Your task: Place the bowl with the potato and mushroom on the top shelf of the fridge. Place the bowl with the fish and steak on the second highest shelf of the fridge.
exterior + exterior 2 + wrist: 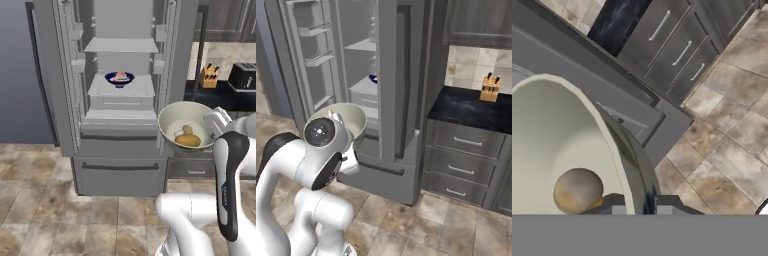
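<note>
Before the open grey stainless fridge [120,125], the white arm's jaws are clamped narrow on the rim of a cream ceramic bowl [186,125] carrying the tan potato [188,140]. A dark blue bowl [119,78] with pink meat sits on the second shelf. Next, judged: raise and move left onto the light grey top shelf [121,46].

The left base view faced the open fridge [120,100] squarely from mid-distance. The right base view looked from the right, obliquely past its door edge toward the worktop [471,107]. Both shared the fridge interior. The hand view sat close against the pale bowl's rim [619,150], facing the floor.
</note>
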